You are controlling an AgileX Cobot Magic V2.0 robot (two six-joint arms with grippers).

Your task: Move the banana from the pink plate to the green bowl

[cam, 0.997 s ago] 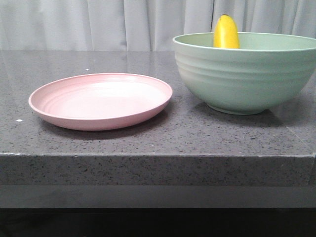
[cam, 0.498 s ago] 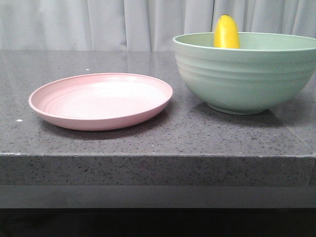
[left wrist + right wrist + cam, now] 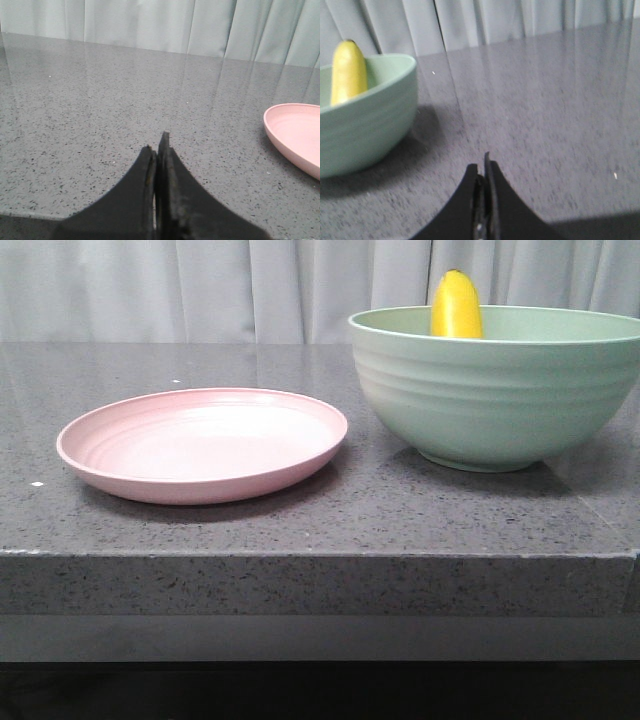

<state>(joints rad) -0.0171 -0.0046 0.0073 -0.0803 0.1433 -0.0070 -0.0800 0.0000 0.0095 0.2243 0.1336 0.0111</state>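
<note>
The yellow banana (image 3: 457, 304) stands inside the green bowl (image 3: 495, 390), its upper end poking above the far rim; the right wrist view shows it (image 3: 348, 70) leaning in the bowl (image 3: 362, 117). The pink plate (image 3: 203, 443) lies bare to the left of the bowl, and its edge shows in the left wrist view (image 3: 295, 132). My left gripper (image 3: 157, 147) is shut and empty, low over the table left of the plate. My right gripper (image 3: 482, 167) is shut and empty, low over the table to the bowl's right. Neither gripper shows in the front view.
Plate and bowl stand on a dark grey speckled stone table (image 3: 300, 530) with its front edge near the camera. A pale curtain (image 3: 200, 285) hangs behind the table.
My right gripper has come down and shifted; nothing else has moved apart from a slight shift of the whole front picture.
</note>
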